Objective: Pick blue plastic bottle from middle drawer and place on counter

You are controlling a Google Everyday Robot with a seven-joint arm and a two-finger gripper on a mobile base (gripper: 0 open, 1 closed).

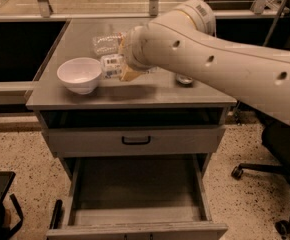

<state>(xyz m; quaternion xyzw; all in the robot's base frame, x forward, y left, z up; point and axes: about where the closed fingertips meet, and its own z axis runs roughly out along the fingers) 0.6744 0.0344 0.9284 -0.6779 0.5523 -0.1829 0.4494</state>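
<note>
now the pincer [119, 70] grips the bottle [108, 65] over the counter [150, 92], just beside the bowl [79, 74]; the drawer [135, 196] stands open.

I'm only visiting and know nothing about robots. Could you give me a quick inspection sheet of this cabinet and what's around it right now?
Surface: counter, grey metal, with several items on it.
Job's things: blue plastic bottle held over the counter beside the bowl; middle drawer pulled open, nothing seen inside.
Clutter: white bowl; clear bottle lying on its side towards the back; small silvery object, partly hidden under the arm.
Grippers: gripper above the counter's left half, shut on the blue plastic bottle.
Cables: nothing seen.
Surroundings: upper drawer with black handle, closed; office chair base on the speckled floor at right.
</note>
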